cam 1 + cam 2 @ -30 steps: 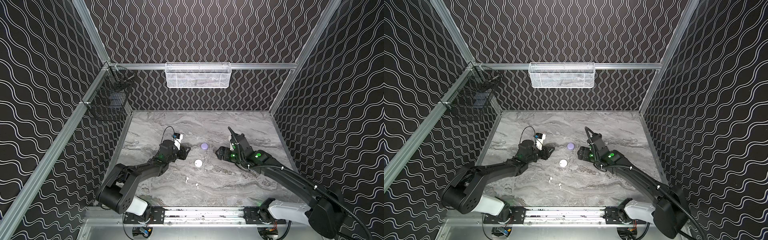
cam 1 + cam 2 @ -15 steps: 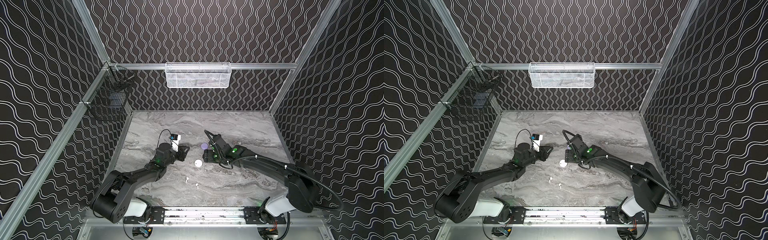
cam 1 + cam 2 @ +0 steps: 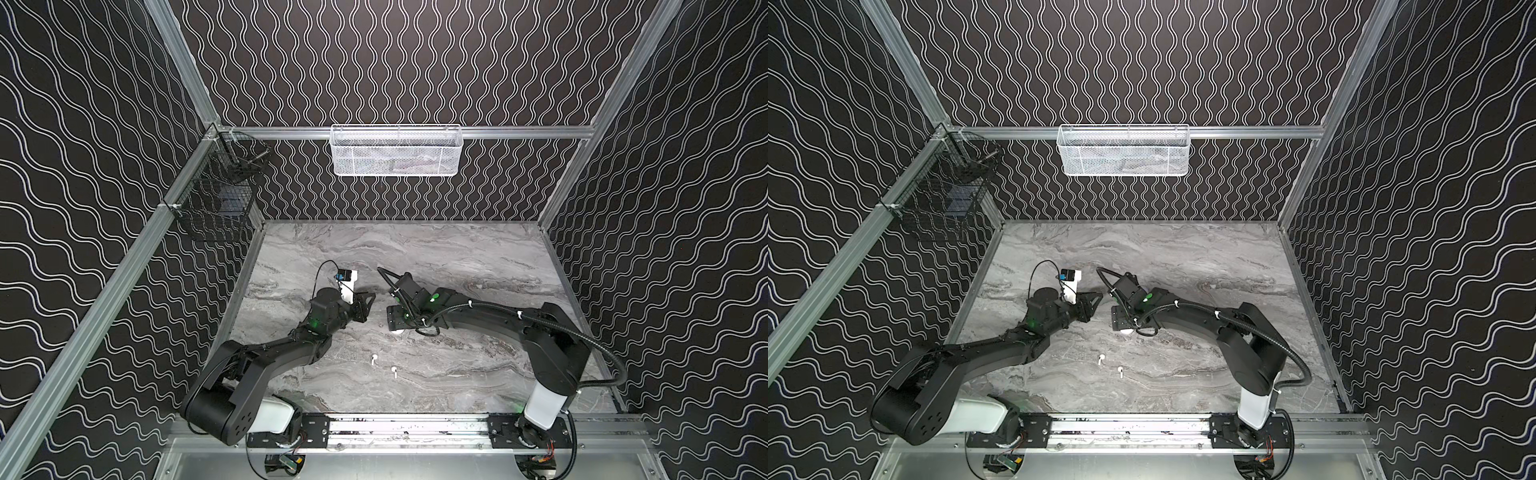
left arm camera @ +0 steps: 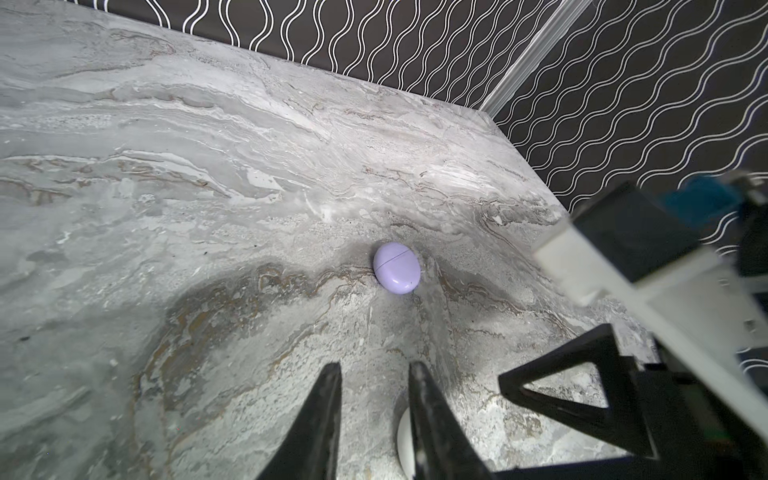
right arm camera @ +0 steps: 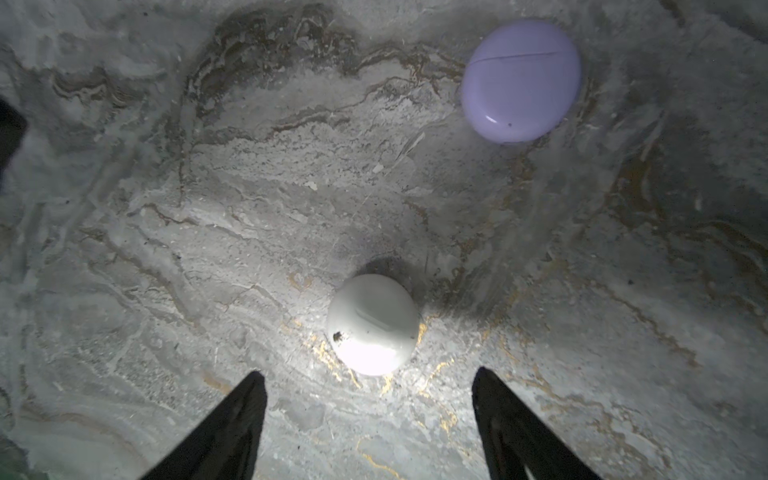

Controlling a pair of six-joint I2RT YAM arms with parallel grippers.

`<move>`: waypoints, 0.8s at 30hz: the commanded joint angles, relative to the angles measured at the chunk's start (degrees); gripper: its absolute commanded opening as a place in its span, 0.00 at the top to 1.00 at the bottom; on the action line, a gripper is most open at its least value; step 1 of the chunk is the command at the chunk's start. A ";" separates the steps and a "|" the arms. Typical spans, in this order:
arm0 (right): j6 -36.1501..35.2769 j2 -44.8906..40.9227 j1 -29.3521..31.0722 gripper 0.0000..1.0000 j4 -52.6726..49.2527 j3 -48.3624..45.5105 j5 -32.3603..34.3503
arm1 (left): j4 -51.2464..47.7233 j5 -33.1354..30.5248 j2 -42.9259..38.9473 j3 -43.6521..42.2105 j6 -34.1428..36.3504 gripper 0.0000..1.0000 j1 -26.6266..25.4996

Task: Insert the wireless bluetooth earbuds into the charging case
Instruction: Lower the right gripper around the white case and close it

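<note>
Earbuds: I see two white earbuds [image 3: 374, 359] lying loose on the table [image 3: 457, 257], lower centre in both top views, close together but not touching, outside any case.
Cases: the white case [image 5: 372, 324] and the lavender case [image 5: 521, 81] are both shut, near each other but apart. I cannot tell what is inside.
Baskets: a white mesh basket [image 3: 395, 151] hangs on the back rail, upper centre, its contents too blurred to name. A black wire basket [image 3: 216, 203] hangs at upper left.
Right gripper [image 5: 368, 374]: jaws wide apart and empty, poised over the white case.
Left gripper [image 4: 374, 365]: fingers nearly together with a narrow gap, clamping nothing, pointing toward the lavender case.
Room: the grippers face each other at mid-frame. I have open tabletop behind them up to the back wall, and at lower right.
Surfaces: the tabletop is grey and marble-veined. The cases are smooth, glossy pebbles. The walls are black with white wavy lines.
</note>
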 commanded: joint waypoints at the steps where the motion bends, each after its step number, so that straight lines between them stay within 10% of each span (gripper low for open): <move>1: -1.64 1.95 0.59 0.19 -2.37 1.75 1.17 | 3.17 -0.35 0.56 -0.27 -1.14 0.69 0.32; 24: -1.59 11.92 1.58 0.23 -6.26 8.10 4.87 | 6.62 2.13 4.14 -0.63 -4.15 0.69 2.41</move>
